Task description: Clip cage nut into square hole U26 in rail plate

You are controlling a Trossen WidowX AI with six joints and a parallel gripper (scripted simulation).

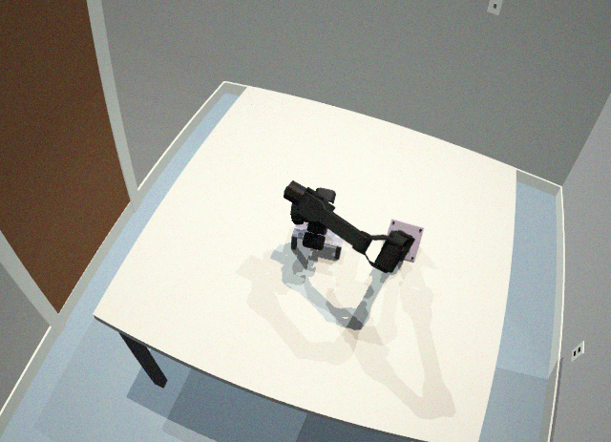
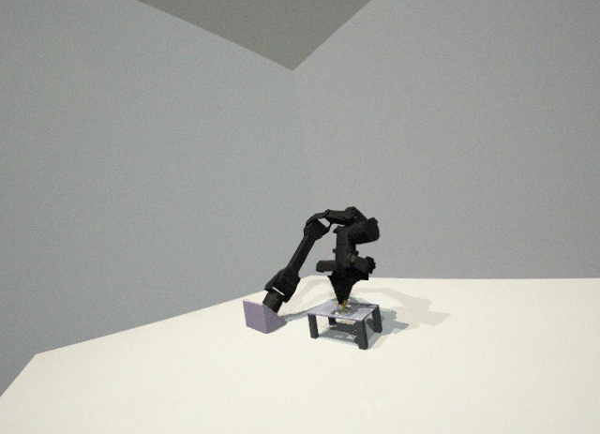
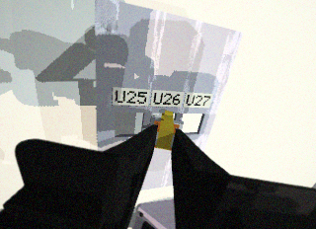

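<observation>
You see a cream surface with a dark leg below its near edge in the top view. Blue floor shows on both sides of the surface. Your top view has a brown panel with a pale frame left of the surface, a grey wall beyond it, one small wall plate above its far edge and a second plate to its right. Your exterior view shows a darker ceiling high over the surface.

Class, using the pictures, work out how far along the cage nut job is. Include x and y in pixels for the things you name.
Done: the cage nut (image 2: 344, 306) (image 3: 166, 132) is picked up, pinched in the gripper (image 2: 343, 304) (image 3: 165, 131).
In hand: it is at the U26 hole of the rail plate (image 2: 317, 311) (image 3: 173, 46), just below that label; whether the wings have hooked is hidden.
Left: settling it if needed, opening the gripper and backing off.
</observation>
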